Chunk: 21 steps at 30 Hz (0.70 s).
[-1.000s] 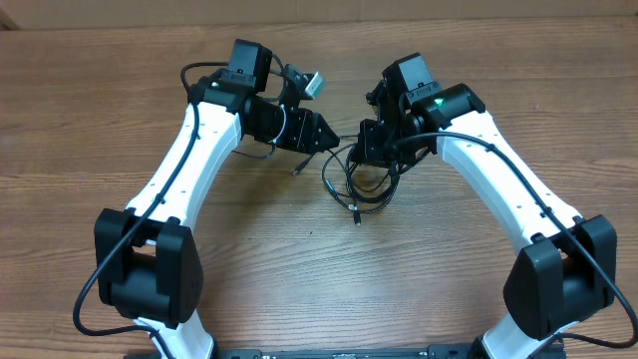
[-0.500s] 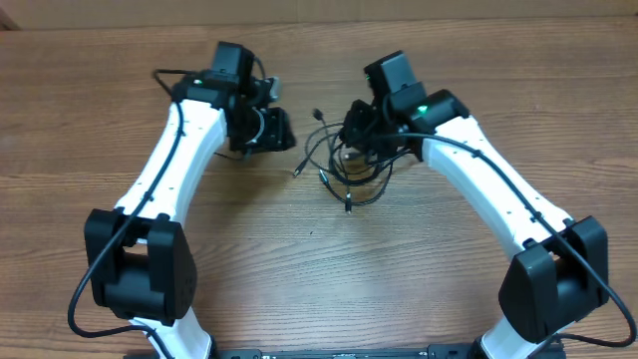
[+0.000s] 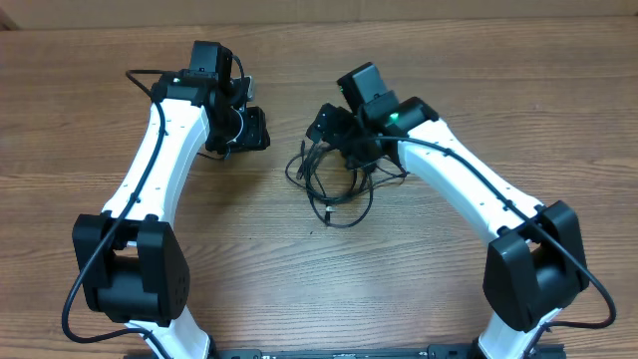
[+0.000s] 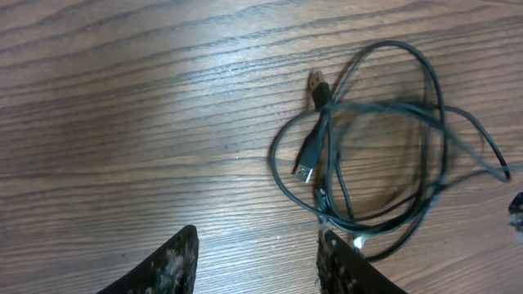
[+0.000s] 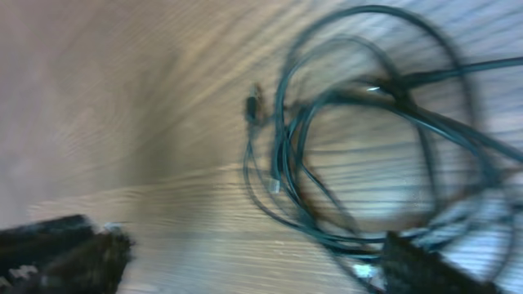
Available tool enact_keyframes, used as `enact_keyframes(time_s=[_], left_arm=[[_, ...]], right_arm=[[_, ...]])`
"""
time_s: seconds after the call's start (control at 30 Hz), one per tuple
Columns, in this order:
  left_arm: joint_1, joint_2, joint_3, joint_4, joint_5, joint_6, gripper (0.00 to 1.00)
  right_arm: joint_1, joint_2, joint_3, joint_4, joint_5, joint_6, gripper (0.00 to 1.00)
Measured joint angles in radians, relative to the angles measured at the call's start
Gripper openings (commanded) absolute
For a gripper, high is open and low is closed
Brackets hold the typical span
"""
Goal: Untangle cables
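Your left end effector [image 4: 257, 238] hangs open over bare desk [image 4: 122, 106], nothing between its fingers. The cables [image 4: 327, 139] lie on the desk as a loose tangled coil just ahead of it, with two USB plugs [image 4: 309, 159] showing inside the loop. Your right end effector [image 5: 257, 245] is spread wide directly above the same coil. That view is blurred: strands run close by one finger [image 5: 425, 265], and you cannot tell if they touch. Overhead, the coil sits between both arms, nearer the right.
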Motion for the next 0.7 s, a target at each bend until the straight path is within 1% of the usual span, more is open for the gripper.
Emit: enact_keyframes(time_s=[0.07,0.2,0.23,0.3,0.4,0.47,0.57,0.63,0.7], left_arm=[[-0.008,0.0,0.0,0.004,0.012,0.008,0.48],[-0.075,0.0,0.0,0.045,0.047,0.037,0.54],[-0.098,0.0,0.0,0.066,0.053,0.042,0.56],[-0.17,0.0,0.0,0.122,0.067,0.057,0.57],[-0.253,0.0,0.0,0.214,0.074,0.079,0.59],[-0.303,0.004,0.0,0.248,0.078,0.095,0.58],[-0.374,0.039,0.002,0.301,0.083,0.119,0.57],[-0.398,0.082,0.002,0.328,0.085,0.132,0.54],[-0.409,0.134,0.002,0.344,0.082,0.135,0.54]], right_arm=[[-0.032,0.0,0.002,-0.049,-0.012,-0.014,1.0],[-0.142,0.0,0.029,-0.176,-0.022,-0.066,1.0],[-0.178,0.0,0.047,-0.207,-0.023,-0.084,1.0],[-0.27,0.0,0.092,-0.254,-0.024,-0.132,1.0],[-0.355,0.0,0.106,-0.3,-0.022,-0.177,1.0],[-0.402,0.0,0.106,-0.32,-0.02,-0.2,1.0],[-0.435,0.0,0.106,-0.342,-0.021,-0.232,1.0],[-0.438,0.0,0.106,-0.343,-0.021,-0.25,1.0],[-0.438,0.0,0.106,-0.344,-0.021,-0.262,1.0]])
